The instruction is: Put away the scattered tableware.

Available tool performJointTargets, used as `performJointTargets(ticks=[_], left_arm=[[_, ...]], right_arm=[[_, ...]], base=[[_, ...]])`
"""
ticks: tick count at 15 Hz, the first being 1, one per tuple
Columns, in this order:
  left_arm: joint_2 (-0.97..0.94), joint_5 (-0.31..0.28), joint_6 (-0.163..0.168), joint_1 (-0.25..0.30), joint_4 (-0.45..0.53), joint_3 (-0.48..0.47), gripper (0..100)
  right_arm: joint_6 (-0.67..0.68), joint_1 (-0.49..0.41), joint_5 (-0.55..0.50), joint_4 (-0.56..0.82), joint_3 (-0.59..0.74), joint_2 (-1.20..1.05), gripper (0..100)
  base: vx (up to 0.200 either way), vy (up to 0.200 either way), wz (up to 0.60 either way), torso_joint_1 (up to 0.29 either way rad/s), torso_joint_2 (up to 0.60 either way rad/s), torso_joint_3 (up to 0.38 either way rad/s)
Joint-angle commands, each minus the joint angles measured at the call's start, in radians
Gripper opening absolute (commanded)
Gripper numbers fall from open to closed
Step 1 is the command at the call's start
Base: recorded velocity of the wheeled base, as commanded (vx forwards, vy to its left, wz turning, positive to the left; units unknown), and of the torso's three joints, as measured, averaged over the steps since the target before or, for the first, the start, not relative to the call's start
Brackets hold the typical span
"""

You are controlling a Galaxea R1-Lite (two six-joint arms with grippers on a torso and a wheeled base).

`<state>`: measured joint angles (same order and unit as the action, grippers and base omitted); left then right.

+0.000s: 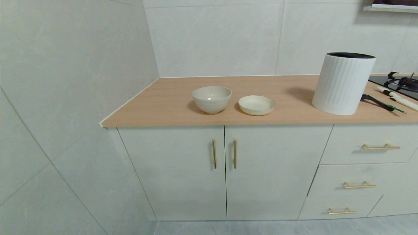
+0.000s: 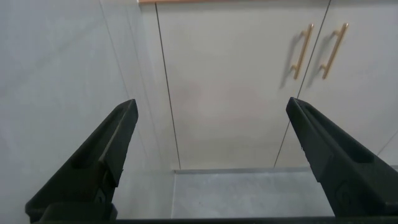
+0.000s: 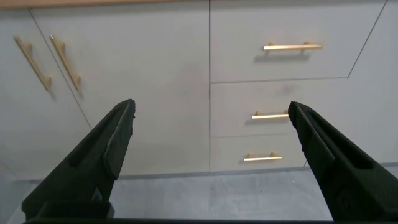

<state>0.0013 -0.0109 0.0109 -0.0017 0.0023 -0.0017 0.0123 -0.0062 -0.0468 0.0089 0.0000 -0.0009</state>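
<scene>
A cream ribbed bowl (image 1: pixel 212 99) and a shallow cream dish (image 1: pixel 256 104) sit side by side on the wooden countertop (image 1: pixel 169 104), above the double cabinet doors with gold handles (image 1: pixel 224 153). My left gripper (image 2: pixel 211 109) hangs low in front of the left cabinet door, open, nothing between its black fingers (image 2: pixel 99 168). My right gripper (image 3: pixel 211 109) is also low, open and holding nothing, facing the drawers (image 3: pixel 292 46) beside the cabinet doors (image 3: pixel 124 81).
A tall white ribbed canister (image 1: pixel 343 83) stands on the counter right of the dish. Past it lie a black-handled utensil (image 1: pixel 377 102), chopsticks (image 1: pixel 400 100) and a gas hob (image 1: pixel 401 83). A tiled wall closes the left side. Three drawers with gold handles (image 1: pixel 380 147) sit at right.
</scene>
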Motion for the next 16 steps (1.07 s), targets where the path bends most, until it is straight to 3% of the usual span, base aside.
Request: performJointTargets(ticks=[1, 11, 16], left_arm=[[0.0, 0.0, 0.0, 0.0, -0.001, 0.0, 100], [0.0, 0.0, 0.0, 0.0, -0.001, 0.0, 100], [0.0, 0.0, 0.0, 0.0, -0.001, 0.0, 100]], right_arm=[[0.0, 0.0, -0.001, 0.0, 0.0, 0.001, 100], [0.0, 0.0, -0.001, 0.0, 0.0, 0.001, 100], [0.0, 0.0, 0.001, 0.0, 0.0, 0.001, 100]], base=[[0.0, 0.0, 0.0, -0.188, 0.48, 0.295], [0.0, 0.0, 0.0, -0.146, 0.44, 0.295], [0.0, 0.0, 0.0, -0.017, 0.07, 0.042]])
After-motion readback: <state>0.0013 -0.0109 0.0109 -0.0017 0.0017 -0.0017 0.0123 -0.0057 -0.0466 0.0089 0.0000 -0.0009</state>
